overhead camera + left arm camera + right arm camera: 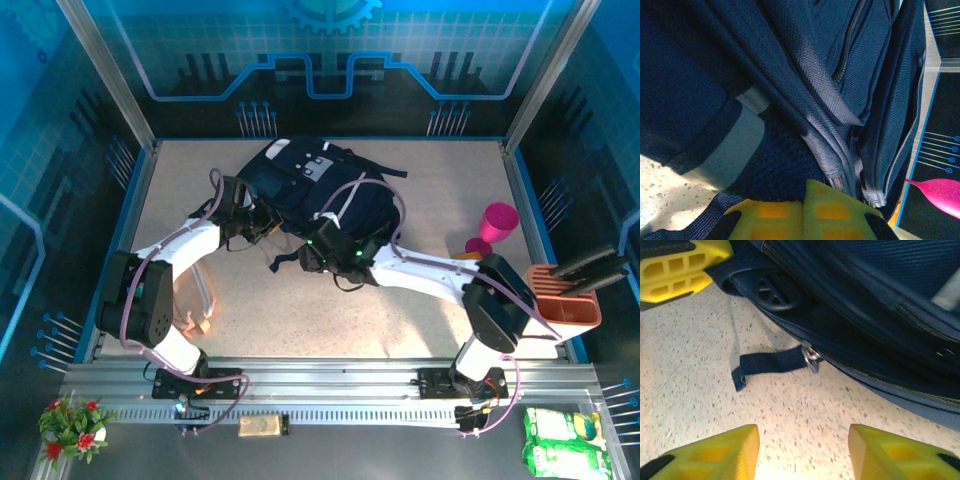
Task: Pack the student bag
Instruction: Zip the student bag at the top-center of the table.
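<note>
right wrist: spread right gripper [802,450] over bare table [695,375] beside student bag [865,315] edge

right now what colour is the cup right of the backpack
Bright pink cup, clearest in the top external view.

Navy student bag [315,190] lies flat mid-table, grey-white patches facing up.

Pink cup [497,222], orange rack [568,305], red flowers [72,422], green packets [562,442]
</note>
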`<state>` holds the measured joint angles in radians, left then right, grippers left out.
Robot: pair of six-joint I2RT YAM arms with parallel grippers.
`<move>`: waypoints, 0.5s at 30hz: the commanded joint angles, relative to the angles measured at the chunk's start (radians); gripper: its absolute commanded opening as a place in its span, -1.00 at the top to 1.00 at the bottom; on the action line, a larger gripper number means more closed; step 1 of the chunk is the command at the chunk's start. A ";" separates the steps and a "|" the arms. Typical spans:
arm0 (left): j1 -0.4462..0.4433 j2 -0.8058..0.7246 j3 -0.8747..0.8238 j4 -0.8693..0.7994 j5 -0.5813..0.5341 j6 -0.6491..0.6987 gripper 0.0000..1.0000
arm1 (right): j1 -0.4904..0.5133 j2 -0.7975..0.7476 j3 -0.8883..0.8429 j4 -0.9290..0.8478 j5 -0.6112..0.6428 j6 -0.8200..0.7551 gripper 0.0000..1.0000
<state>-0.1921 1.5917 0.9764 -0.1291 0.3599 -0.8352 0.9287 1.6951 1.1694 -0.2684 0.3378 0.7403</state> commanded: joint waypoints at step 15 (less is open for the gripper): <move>-0.018 -0.062 0.003 0.037 0.110 0.022 1.00 | -0.011 0.175 0.140 0.006 0.103 0.056 0.38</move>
<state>-0.1936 1.5852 0.9730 -0.1295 0.3790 -0.8326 0.9276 1.8423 1.2705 -0.2619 0.4046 0.7746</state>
